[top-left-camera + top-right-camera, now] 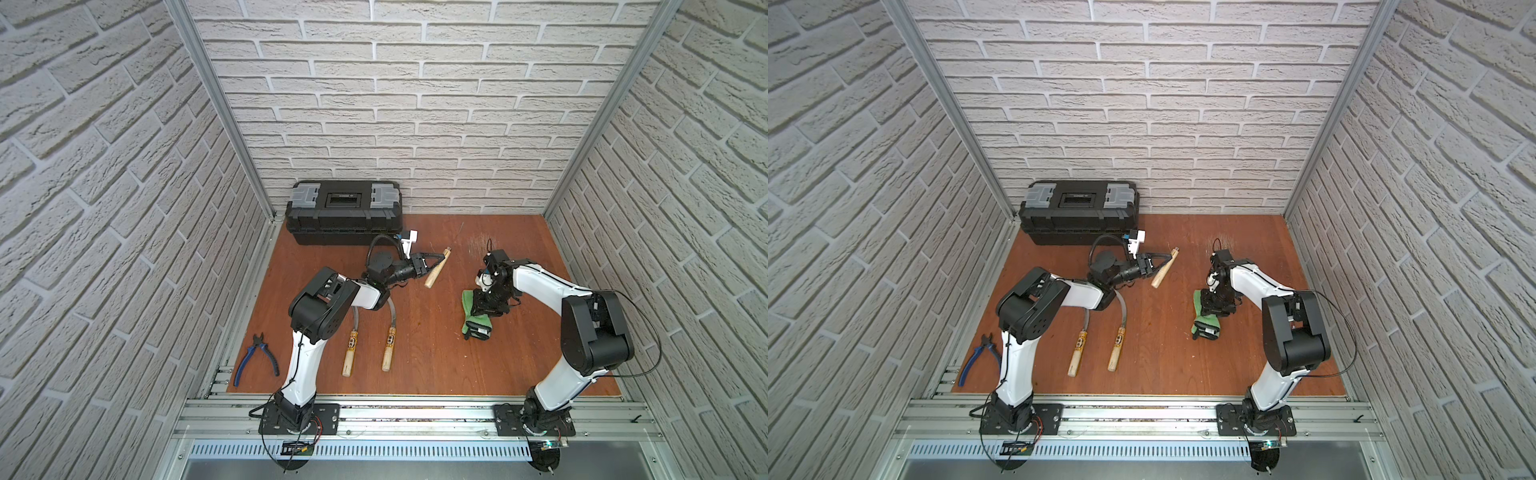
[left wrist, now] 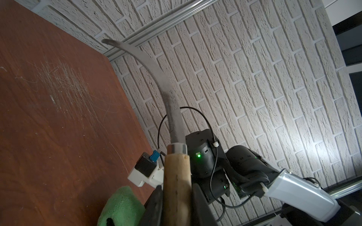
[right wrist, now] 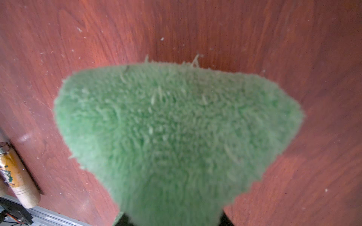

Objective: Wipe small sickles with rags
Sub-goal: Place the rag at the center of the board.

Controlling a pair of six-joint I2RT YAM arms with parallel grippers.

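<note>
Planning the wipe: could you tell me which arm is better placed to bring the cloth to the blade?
Right, probably: the right gripper sits on the cloth, while the left gripper is busy holding a sickle.

Left hand [image 1: 1163,262], centre of frame, clamped across pale handle of first sickle [image 1: 1158,279]; handle tilted. Second sickle [image 1: 1077,353] and third sickle [image 1: 1116,349] flat on counter [image 1: 1163,365], side by side, lower left of centre, blades running under left arm. Right hand [image 1: 1214,309] points down onto green rag [image 1: 1202,323], right of centre; grip unclear. Black toolbox [image 1: 1077,212] against back wall. Blue-handled pliers [image 1: 976,359] far lower left.
</note>
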